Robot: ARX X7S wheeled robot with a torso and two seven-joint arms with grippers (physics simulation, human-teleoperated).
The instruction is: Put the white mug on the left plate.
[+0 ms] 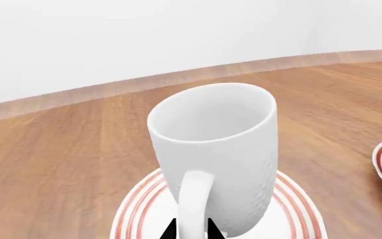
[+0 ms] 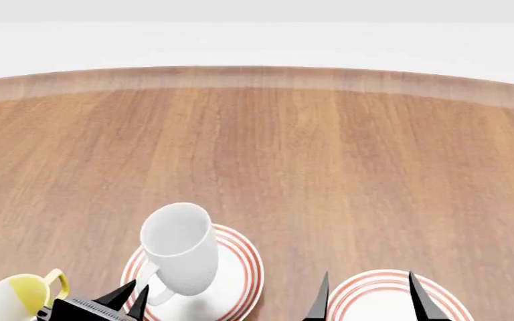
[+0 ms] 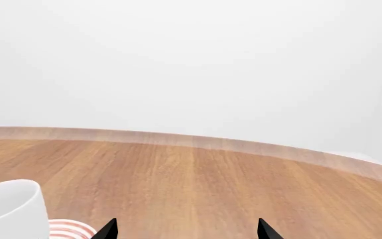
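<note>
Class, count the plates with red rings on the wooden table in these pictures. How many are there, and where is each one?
2. The left plate sits under the white mug. The right plate lies beside it at the near table edge, partly cut off by the picture; more could lie out of view.

No text, label, brand, number or sign can be read in any view. The white mug (image 1: 214,154) is plain, with only a faint dimpled texture. The left plate (image 2: 243,267) carries thin red rings and no lettering. The wooden table (image 2: 328,167) shows only grain.
</note>
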